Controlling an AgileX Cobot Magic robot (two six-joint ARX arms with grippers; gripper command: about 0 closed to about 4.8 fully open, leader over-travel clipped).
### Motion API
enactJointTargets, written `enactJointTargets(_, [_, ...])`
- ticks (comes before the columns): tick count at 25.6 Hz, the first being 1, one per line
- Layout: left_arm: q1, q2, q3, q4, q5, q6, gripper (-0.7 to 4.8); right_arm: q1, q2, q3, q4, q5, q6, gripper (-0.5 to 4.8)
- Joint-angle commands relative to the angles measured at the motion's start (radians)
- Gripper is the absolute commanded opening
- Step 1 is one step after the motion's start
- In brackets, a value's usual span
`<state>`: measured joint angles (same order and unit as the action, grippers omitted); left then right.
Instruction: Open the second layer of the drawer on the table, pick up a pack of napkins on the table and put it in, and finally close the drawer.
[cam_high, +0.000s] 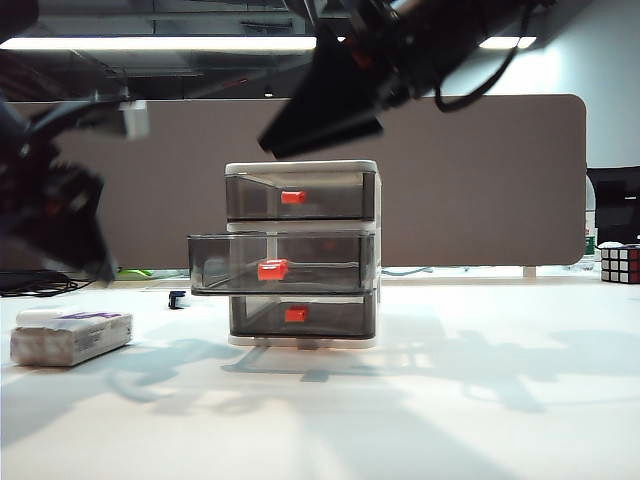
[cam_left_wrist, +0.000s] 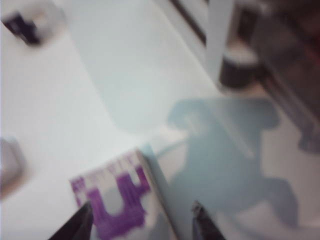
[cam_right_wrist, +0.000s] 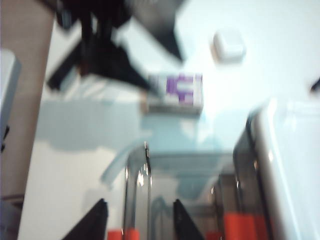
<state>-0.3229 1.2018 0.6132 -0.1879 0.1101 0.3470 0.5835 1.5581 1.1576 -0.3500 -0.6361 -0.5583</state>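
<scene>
Napkins, the pack of napkins (cam_left_wrist: 117, 200), lie just beneath the left gripper (cam_left_wrist: 142, 222), jaws parted to straddle it; the right gripper (cam_right_wrist: 140, 220), released, hovers above the pulled-out second layer (cam_high: 285, 263).

My left tool (cam_left_wrist: 139, 220) hangs over the pack of napkins (cam_high: 72, 336), fingers spread, nothing between them and it. The second layer (cam_high: 282, 263) sticks out of the drawer (cam_high: 302, 252) toward the front; my right tool (cam_right_wrist: 141, 220), fingers apart, sits right above it. Bare surface (cam_high: 480, 400) between pack and drawer, so that lane's clear. Rubik's cube (cam_high: 620, 264) is far right.
</scene>
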Motion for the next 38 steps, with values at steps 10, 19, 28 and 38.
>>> enactJointTargets(10, [-0.001,0.038,-0.049,0.122,-0.001,-0.042,3.82,-0.001,-0.03,0.006,0.055,0.032,0.062,2.03])
enactJointTargets(19, [-0.001,0.087,-0.049,0.107,-0.052,-0.183,4.69,-0.001,-0.03,0.006,0.032,0.032,0.062,2.03])
enactJointTargets(28, [-0.001,0.193,-0.048,0.123,-0.06,-0.258,4.65,-0.001,-0.03,0.006,0.033,0.036,0.061,2.03])
enactJointTargets(38, [-0.001,0.239,-0.048,0.172,0.096,-0.25,1.06,-0.001,-0.03,0.006,0.034,0.083,0.061,2.03])
